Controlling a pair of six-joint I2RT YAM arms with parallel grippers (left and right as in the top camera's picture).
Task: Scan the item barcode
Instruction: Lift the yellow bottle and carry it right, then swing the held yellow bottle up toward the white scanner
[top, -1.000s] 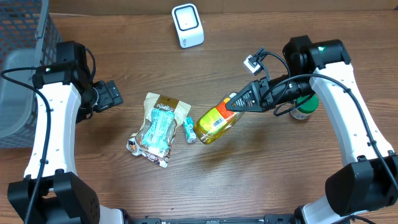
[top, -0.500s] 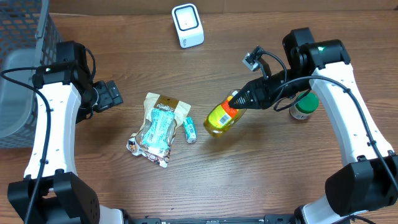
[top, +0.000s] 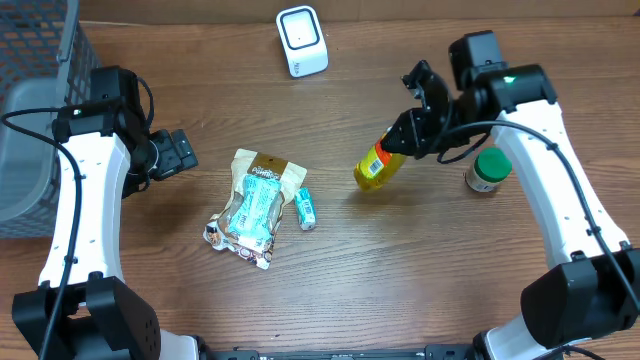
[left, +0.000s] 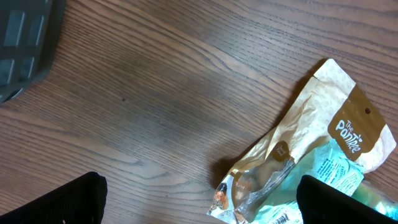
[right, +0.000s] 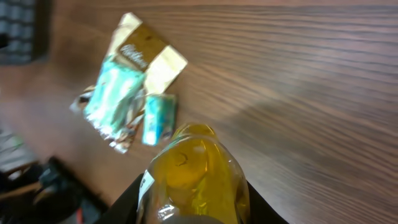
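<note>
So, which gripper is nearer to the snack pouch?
Left. The left gripper is open beside the pouch, not touching it. The right gripper is farther off on the pouch's other side, shut on the bottle.

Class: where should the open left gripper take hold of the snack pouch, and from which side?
Probably bring the left gripper down from above, pinching the snack pouch across its narrow width near the brown header end: it lies flat on the table, so no edge offers itself sideways. That end is close to the small teal packet beside it.
</note>
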